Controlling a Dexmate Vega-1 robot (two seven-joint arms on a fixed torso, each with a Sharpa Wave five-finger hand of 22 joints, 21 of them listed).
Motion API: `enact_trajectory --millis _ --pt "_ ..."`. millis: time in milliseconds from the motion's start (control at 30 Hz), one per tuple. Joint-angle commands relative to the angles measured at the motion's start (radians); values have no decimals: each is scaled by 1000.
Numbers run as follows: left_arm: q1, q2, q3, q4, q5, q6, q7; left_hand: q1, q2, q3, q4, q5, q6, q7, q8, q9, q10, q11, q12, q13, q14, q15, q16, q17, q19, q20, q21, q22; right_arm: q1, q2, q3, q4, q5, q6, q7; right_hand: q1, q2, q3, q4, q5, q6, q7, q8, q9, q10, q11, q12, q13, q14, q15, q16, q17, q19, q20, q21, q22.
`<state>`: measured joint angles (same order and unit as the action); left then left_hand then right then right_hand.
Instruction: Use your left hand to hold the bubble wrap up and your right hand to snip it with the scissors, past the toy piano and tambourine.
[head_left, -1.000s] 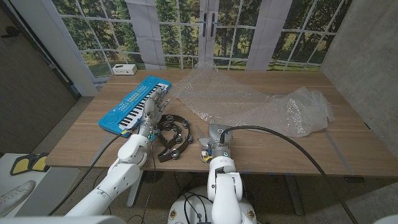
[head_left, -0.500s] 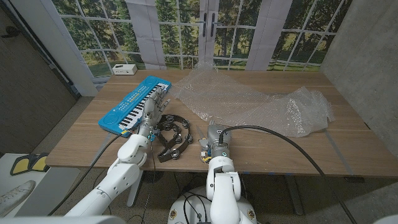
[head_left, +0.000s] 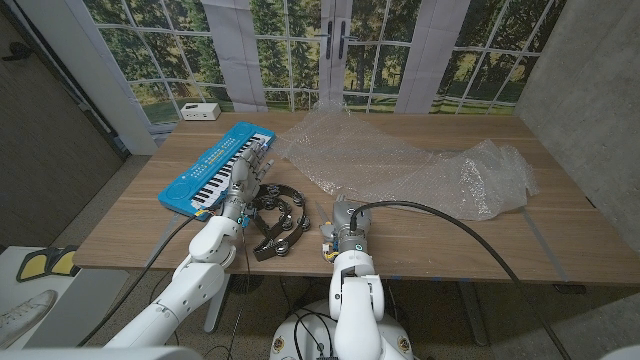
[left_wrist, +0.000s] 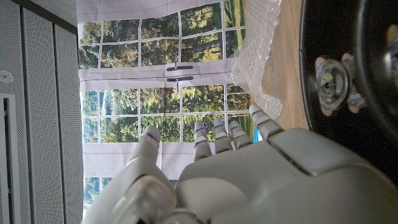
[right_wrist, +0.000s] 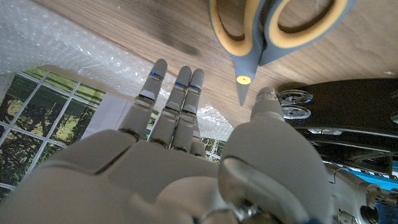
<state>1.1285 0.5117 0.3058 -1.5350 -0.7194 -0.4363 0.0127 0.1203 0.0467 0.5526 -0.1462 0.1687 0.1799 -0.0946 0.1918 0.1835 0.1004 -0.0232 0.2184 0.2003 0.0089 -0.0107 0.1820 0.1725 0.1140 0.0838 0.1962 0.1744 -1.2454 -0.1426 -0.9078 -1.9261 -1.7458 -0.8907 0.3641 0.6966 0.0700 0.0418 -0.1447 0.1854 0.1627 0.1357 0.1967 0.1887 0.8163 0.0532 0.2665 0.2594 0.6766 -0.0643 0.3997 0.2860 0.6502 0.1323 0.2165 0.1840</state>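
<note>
Nothing is done yet: the bubble wrap (head_left: 400, 165) lies uncut across the table's far side, the scissors (right_wrist: 278, 28) lie ungripped beneath the right hand (right_wrist: 180, 155), and both it and the left hand (head_left: 246, 172) are empty, fingers apart.

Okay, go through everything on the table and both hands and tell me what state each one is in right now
left hand: open, fingers apart, holding nothing, over the piano's near edge.
right hand: open, fingers extended over the scissors, not gripping them.
scissors: lying on the table, untouched.
bubble wrap: lying crumpled on the table, not lifted.
tambourine: lying on the table.
toy piano: lying flat on the table.
</note>
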Motion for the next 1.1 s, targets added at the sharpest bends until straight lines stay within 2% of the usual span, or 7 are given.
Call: enact_trajectory --millis 33,200,433,567,633,833,1100 --pt "-3 -6 2 14 -5 -3 -8 4 -1 -2 2 6 -3 5 -3 3 1 2 0 0 -2 -2 0 3 -6 -1 -1 3 11 10 -3 23 -40 2 49 31 9 15 -10 -2 -1 33 1 2 -16 -24 0 11 -7 -24 6 9 -12 -3 -3 2" --pt "-7 -9 3 23 -7 -7 -14 4 -1 -2 2 6 -3 5 -2 3 -1 1 -1 0 -2 -2 0 3 -6 -1 -1 3 12 16 0 28 -48 5 65 42 13 21 -12 -1 -6 27 0 2 -24 -22 -1 17 -14 -22 6 13 -18 0 -5 2" --pt "-6 -10 2 25 -9 -7 -14 4 -1 -3 2 6 -3 5 -2 3 0 3 -1 0 -2 -2 0 3 -6 -2 -1 3 14 25 0 37 -66 11 90 41 17 23 -6 -1 -27 21 -7 2 -38 -33 0 30 -31 -19 8 24 -28 12 -8 2" --pt "0 -7 -1 19 -9 -5 -10 4 -1 -3 2 6 -5 5 -3 3 -3 4 -2 0 -3 -2 0 3 -6 -1 -1 3 16 31 2 43 -70 14 103 47 20 27 -5 0 -32 21 -6 2 -34 -38 9 42 -4 -32 26 35 -29 14 -7 3" --pt "1 -6 -1 17 -10 -4 -8 4 -1 -3 2 6 -4 4 -3 3 -2 2 -1 0 -3 -2 -1 3 -7 -1 -1 3 17 31 2 45 -68 16 104 52 21 30 -6 1 -33 21 -5 2 -10 -25 26 54 -6 -31 31 44 -29 14 -6 3" --pt "1 -7 0 20 -10 -5 -11 3 -1 -3 2 6 -5 4 -3 3 -2 3 -1 0 -4 -1 -1 3 -8 -2 -1 3 17 32 3 48 -66 17 110 61 22 34 -7 3 -35 21 -4 3 -11 -33 34 67 -13 -29 34 53 -29 12 -5 3" --pt "-1 -4 -1 15 -11 -2 -12 3 -1 -3 2 6 -6 3 -3 3 -2 -1 -1 0 -5 -2 -1 3 -9 -2 -1 3 19 28 4 48 -52 17 105 67 22 37 -7 5 -38 18 -4 3 -26 -30 41 86 -28 -28 36 66 -32 16 -5 4"
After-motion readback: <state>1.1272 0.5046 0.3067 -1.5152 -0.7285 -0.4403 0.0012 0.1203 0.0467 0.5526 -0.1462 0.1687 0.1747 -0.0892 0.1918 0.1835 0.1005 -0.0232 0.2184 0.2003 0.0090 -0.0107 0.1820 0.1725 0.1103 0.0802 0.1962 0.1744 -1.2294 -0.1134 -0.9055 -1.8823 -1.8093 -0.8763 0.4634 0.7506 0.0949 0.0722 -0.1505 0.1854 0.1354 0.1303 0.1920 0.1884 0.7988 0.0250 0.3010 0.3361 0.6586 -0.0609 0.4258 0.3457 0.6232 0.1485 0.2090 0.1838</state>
